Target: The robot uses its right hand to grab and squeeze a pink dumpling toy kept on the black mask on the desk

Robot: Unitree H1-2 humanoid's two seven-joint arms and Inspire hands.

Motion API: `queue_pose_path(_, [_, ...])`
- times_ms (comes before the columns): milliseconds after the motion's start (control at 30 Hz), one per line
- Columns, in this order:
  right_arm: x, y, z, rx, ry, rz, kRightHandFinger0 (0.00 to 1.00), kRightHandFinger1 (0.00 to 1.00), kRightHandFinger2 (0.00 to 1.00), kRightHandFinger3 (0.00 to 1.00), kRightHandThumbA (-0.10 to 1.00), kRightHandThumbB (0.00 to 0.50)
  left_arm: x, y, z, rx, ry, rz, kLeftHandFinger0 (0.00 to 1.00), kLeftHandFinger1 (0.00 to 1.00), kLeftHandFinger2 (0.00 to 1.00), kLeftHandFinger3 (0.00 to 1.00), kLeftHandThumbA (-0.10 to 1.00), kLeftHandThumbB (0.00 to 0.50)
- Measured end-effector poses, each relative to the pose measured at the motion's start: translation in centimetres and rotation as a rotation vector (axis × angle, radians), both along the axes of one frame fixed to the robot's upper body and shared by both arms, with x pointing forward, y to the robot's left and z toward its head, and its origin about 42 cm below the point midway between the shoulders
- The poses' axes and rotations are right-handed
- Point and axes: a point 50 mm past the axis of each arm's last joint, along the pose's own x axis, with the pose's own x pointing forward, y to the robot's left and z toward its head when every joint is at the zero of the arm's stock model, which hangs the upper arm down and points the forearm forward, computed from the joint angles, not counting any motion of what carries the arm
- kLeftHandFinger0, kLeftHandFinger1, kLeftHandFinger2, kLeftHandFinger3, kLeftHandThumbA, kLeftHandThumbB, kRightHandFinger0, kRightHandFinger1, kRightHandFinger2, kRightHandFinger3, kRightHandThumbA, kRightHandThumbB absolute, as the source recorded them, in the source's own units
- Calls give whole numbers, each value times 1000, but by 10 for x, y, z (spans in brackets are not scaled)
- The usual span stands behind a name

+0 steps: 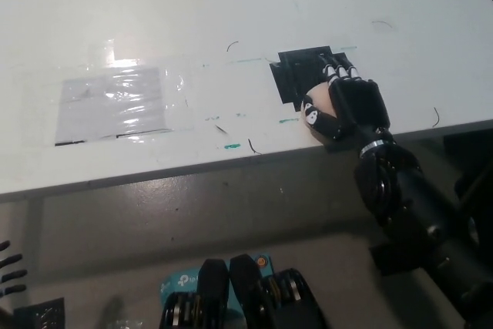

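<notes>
The pink dumpling toy is by the black right hand at the lower edge of the black mask, near the front edge of the desk, and the fingers are opening away from it. For a good squeeze, the pressure should be applied evenly and the toy kept over the mask. Only the fingertips of the left hand are seen at the lower left, so its state cannot be told.

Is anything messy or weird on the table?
A little. The white desk has green and black pen scribbles near its front edge, and a crinkled clear plastic sheet is taped down on it. The right hand is opening away from the pink dumpling toy at the black mask. Nothing looks spilled or broken.
</notes>
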Motion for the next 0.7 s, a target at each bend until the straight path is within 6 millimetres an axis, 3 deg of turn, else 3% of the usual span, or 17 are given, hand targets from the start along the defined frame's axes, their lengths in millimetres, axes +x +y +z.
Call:
queue_pose_path(200, [-13,-8,12,46,-24,15,1000,1000,1000,1000,621,366,-1,-1,1,3,-3,-3,729,738,825,899,1000,113])
queue_pose_path(267, [-19,-11,19,65,-44,23,1000,1000,1000,1000,627,372,-1,-1,1,2,-3,-3,723,731,817,887,1000,133])
queue_pose_path(367, [-29,-17,30,95,-69,31,1000,1000,1000,1000,577,369,-1,-1,1,3,-3,-3,739,752,847,924,1000,127])
queue_pose_path(567, [-46,-32,50,170,-114,34,1000,1000,1000,1000,535,355,-1,-1,1,3,-2,-3,708,724,799,883,1000,131])
queue_pose_path(667, [-59,-43,63,234,-138,31,1000,1000,1000,1000,345,306,-1,-1,1,2,-2,-3,708,721,790,869,1000,132])
queue_pose_path(700, [-63,-47,64,259,-141,28,1000,1000,1000,1000,343,306,-1,-1,1,2,-2,-3,706,721,788,868,1000,132])
